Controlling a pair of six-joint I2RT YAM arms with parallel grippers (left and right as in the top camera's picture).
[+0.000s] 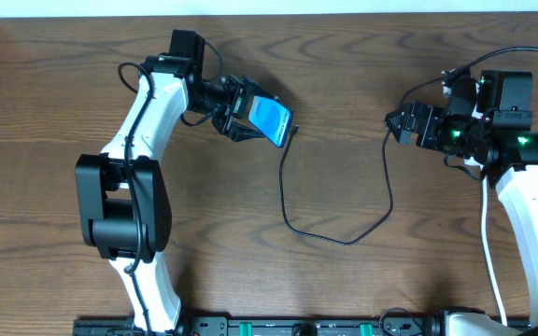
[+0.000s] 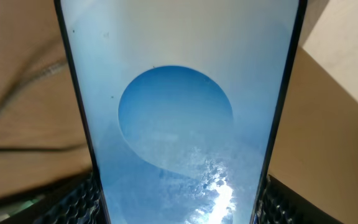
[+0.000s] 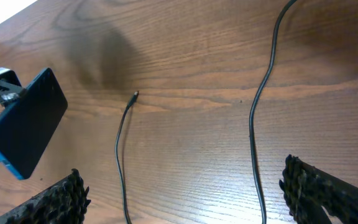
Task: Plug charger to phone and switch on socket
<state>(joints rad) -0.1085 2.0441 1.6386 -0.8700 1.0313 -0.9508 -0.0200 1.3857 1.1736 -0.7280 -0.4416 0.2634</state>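
Note:
My left gripper point(image 1: 250, 119) is shut on the phone point(image 1: 272, 119) and holds it tilted above the table at the upper middle. Its blue screen with a round shape fills the left wrist view point(image 2: 179, 112). The phone's dark back shows in the right wrist view point(image 3: 30, 124). The charger's black cable point(image 1: 334, 233) loops across the table, its plug tip point(image 1: 294, 133) lying just right of the phone and also showing in the right wrist view point(image 3: 135, 95). My right gripper point(image 1: 398, 124) is open and empty at the right. The white socket is partly in view behind my right gripper.
The table's far edge point(image 1: 269, 7) runs along the top. A black rail point(image 1: 278, 327) lies along the near edge. A pale block point(image 2: 347, 50) shows at the upper right of the left wrist view.

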